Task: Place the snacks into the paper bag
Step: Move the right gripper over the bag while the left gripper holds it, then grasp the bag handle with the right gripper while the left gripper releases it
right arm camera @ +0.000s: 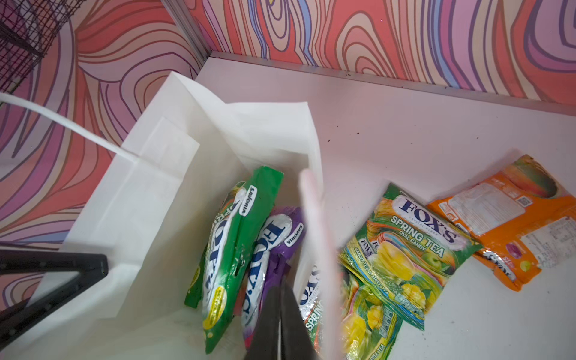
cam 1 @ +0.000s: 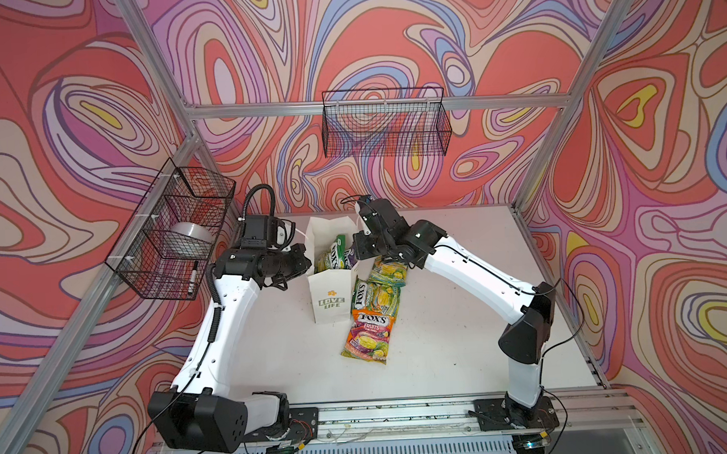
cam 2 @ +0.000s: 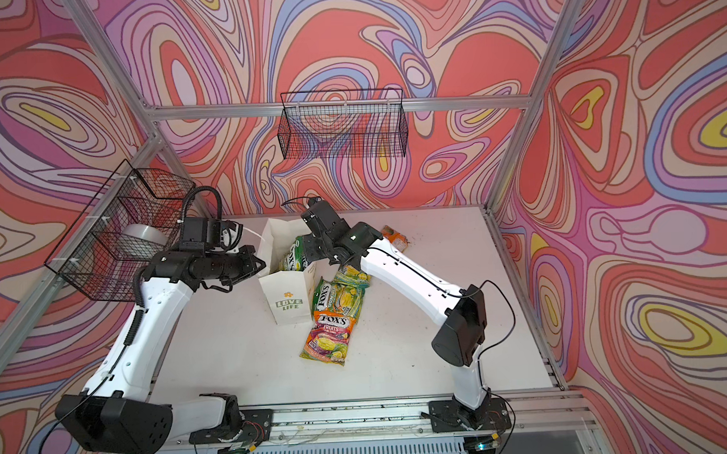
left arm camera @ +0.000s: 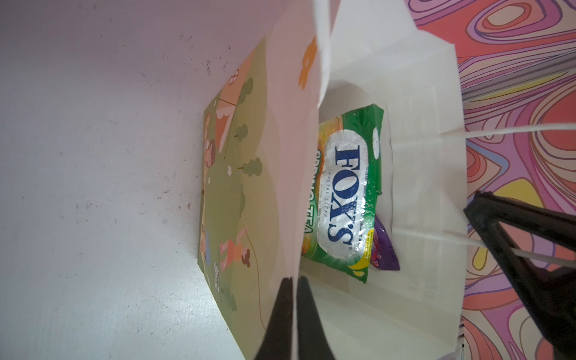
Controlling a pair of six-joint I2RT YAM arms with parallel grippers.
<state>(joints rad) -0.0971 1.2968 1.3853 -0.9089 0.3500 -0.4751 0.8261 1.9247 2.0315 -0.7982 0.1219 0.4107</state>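
The white paper bag [cam 1: 330, 300] [cam 2: 283, 299] stands upright at the middle back of the table, mouth open. My left gripper [cam 1: 302, 257] [left arm camera: 293, 282] is shut on the bag's left wall. Inside lean a green FOX'S packet [left arm camera: 346, 193] [right arm camera: 230, 249] and a purple one [left arm camera: 386, 254] [right arm camera: 276, 237]. My right gripper [cam 1: 361, 257] [right arm camera: 280, 290] is at the bag's right wall, jaws shut. Right of the bag lie two green-yellow snacks [cam 1: 390, 270] [cam 1: 376, 297] and an orange FOX'S Fruits packet [cam 1: 369, 331]. An orange packet [cam 2: 395, 237] [right arm camera: 505, 218] lies further back.
One black wire basket [cam 1: 385, 123] hangs on the back wall. Another [cam 1: 174, 230], on the left wall, holds a white bowl [cam 1: 187, 238] and a marker [cam 1: 193, 277]. The white table [cam 1: 461, 337] is bounded by aluminium frame posts.
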